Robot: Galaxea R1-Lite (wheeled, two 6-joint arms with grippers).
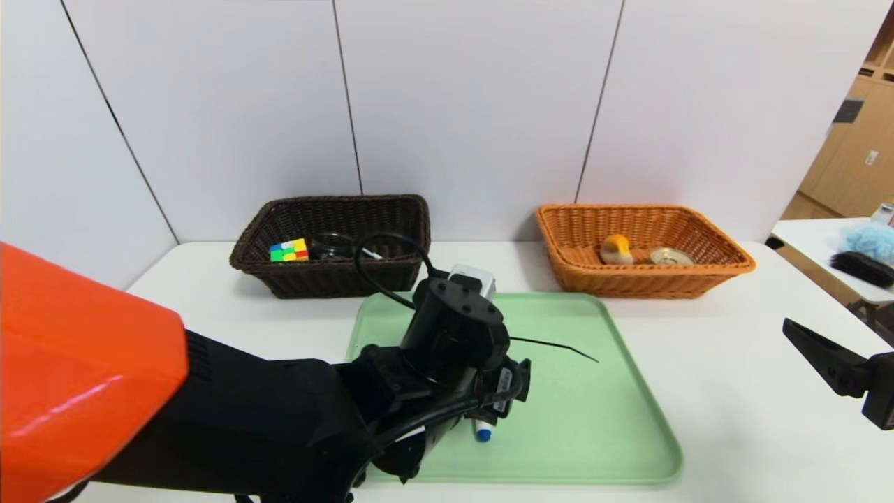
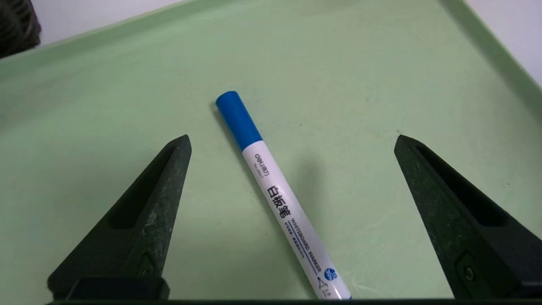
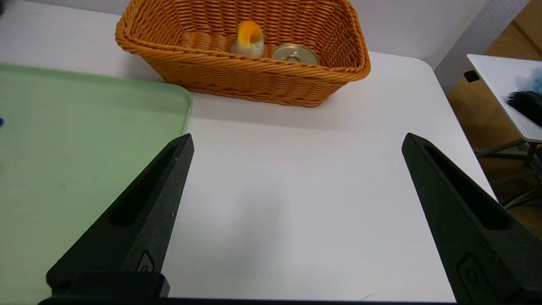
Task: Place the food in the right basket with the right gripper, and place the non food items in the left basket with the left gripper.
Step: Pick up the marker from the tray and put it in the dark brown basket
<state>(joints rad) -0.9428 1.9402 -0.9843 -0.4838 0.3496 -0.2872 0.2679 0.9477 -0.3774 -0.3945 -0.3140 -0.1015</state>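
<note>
While the left gripper (image 2: 292, 142) hangs low over the green tray (image 1: 614, 419) in the lower middle of the head view, its two black fingers (image 2: 139, 224) stand wide apart with nothing between them but the marker (image 2: 279, 199). That marker, white with a blue cap, lies flat on the tray floor in the gap between the fingers, touching neither; in the head view only its blue end shows just below the gripper. A thin black cable strand (image 1: 555, 347) sticks out over the tray, to the right from the left wrist.

At the upper left of centre in the head view, the dark brown basket (image 1: 332, 276) stands on the white table (image 1: 733, 391) against the wall. Inside it the coloured puzzle cube (image 1: 289, 250) sits at the left end, with the clear glass cup (image 1: 330, 245) just beside it; whether a pen lies there as well cannot be told.

At the upper right of centre, the orange basket (image 1: 642, 279) stands on the same table, just beyond the tray's far right corner. It holds the bun (image 1: 616, 249) with its orange-yellow top and, just beside it to the right, the tin can (image 1: 670, 256) with its gold lid up.

At the right edge of the head view, the right gripper (image 3: 296, 142) hovers above bare table, well apart from the tray's contents. Its fingers (image 3: 135, 220) are likewise spread wide and hold nothing. A side table (image 1: 814, 241) with a blue fluffy object (image 1: 869, 241) and a black brush (image 1: 860, 267) stands at the far right.
</note>
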